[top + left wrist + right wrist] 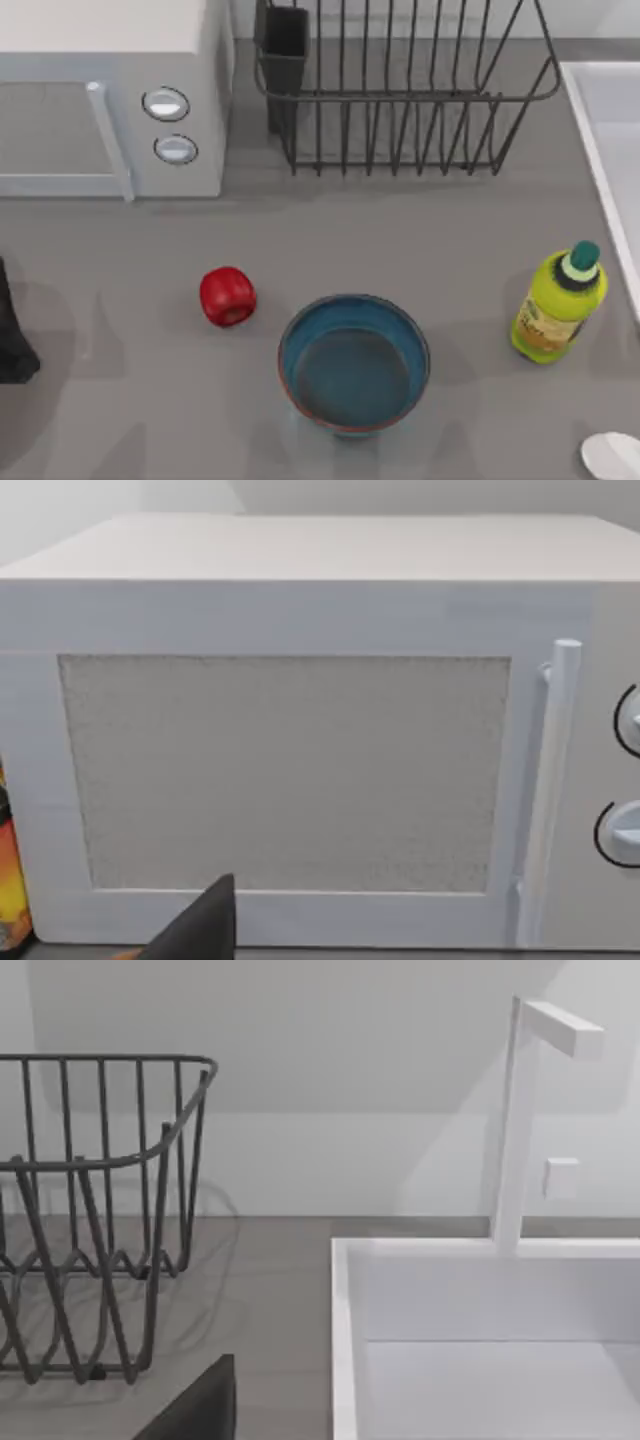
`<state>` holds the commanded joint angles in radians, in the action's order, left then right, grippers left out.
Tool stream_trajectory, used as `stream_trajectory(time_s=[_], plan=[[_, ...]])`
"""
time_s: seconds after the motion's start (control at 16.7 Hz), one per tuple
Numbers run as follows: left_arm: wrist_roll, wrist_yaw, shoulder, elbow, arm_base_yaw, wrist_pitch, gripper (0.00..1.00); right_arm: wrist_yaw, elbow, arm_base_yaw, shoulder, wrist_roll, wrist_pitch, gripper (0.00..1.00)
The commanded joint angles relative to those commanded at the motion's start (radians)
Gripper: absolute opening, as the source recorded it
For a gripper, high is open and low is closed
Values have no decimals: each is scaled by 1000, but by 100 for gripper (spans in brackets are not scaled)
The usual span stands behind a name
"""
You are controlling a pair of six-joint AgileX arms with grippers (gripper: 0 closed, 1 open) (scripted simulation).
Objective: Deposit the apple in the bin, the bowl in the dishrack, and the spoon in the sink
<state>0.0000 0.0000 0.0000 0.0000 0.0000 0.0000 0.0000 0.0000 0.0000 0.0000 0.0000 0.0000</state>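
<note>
Open middle strip, crowded back edge and right side

Bare tabletop (420,235) runs between the back row, microwave (110,95) at the back left and dishrack (400,90) beside it, and the front items. The apple (228,296) and bowl (354,362) sit near each other at the front centre; the bottle (558,305) stands upright just beside the sink (610,150) rim on the right edge, with the spoon (612,455) at the front right corner.
</note>
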Motion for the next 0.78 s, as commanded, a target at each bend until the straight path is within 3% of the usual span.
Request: stream_trajectory(time_s=[0.36,0.78], plan=[[31,-1,92,73,-34,-55,100,0,0,0,0,0,0,100],[177,-13,557,438,-181,-322,100,0,0,0,0,0,0,100]])
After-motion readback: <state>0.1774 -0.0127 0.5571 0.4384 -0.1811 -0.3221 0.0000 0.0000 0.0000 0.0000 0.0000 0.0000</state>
